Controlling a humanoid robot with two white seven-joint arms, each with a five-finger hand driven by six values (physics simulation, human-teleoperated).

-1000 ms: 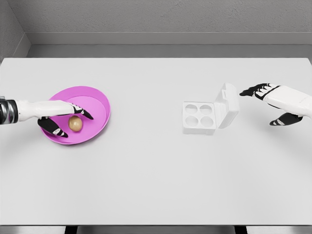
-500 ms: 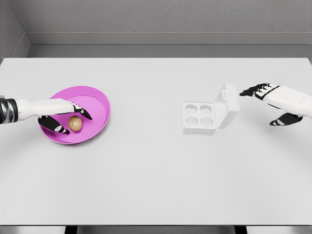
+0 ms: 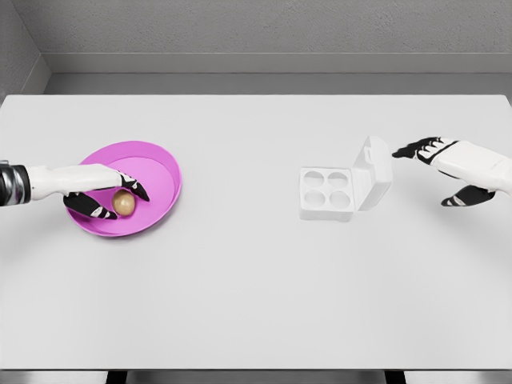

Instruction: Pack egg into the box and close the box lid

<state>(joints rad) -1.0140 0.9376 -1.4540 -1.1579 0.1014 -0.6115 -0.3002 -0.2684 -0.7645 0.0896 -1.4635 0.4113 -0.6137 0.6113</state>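
Observation:
A brown egg [image 3: 124, 205] lies in the pink bowl [image 3: 160, 164] on the left of the white table. My left hand [image 3: 118, 200] reaches into the bowl from the left. Its fingers arch over the top of the egg and its thumb presses in against the egg's near left side. The egg still rests on the bowl's floor. The white four-cup egg box [image 3: 326, 193] sits right of centre with all cups empty. Its lid [image 3: 373, 174] stands up on the right side. My right hand [image 3: 424, 178] hovers just right of the lid, fingers spread, not touching it.
The grey table edge [image 3: 256, 371] runs along the bottom. A grey wall [image 3: 256, 32] stands behind the table's far edge. Bare white table [image 3: 240, 200] lies between the bowl and the box.
My left thumb has swung in from the bowl's near rim towards the egg, narrowing the hand around it. The egg, the box and the right hand have stayed put.

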